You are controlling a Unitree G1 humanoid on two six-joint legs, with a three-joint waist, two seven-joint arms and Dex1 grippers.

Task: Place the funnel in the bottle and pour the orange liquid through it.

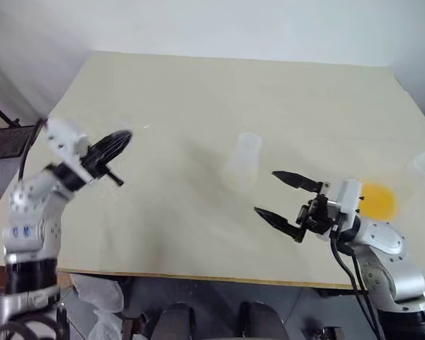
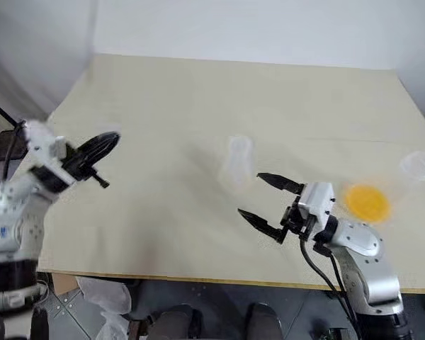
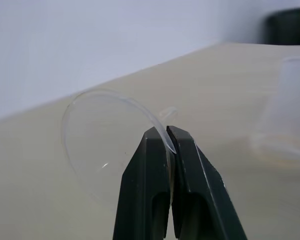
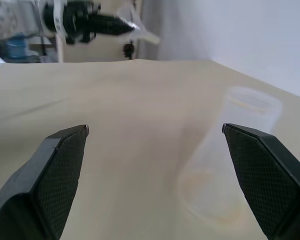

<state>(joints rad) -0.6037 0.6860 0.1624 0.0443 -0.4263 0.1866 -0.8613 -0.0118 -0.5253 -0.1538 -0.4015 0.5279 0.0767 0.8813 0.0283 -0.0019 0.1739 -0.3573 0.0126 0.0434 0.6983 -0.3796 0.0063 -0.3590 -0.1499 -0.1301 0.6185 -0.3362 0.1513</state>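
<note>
The left gripper [image 3: 169, 136] is pinching the funnel [image 3: 102, 145] by its rim, jaws together on the plastic — held clear at nine o'clock. The right gripper [image 1: 276, 193] is waiting, jaws wide apart, facing the bottle [image 1: 244, 159] mid-table; the orange liquid [image 1: 377, 200] is sitting at four o'clock.

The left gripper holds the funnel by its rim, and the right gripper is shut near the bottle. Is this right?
Not quite. The right gripper is open, as the right wrist view shows, its fingers spread wide before the bottle. The rest is right: the left gripper pinches the funnel by its rim.
</note>
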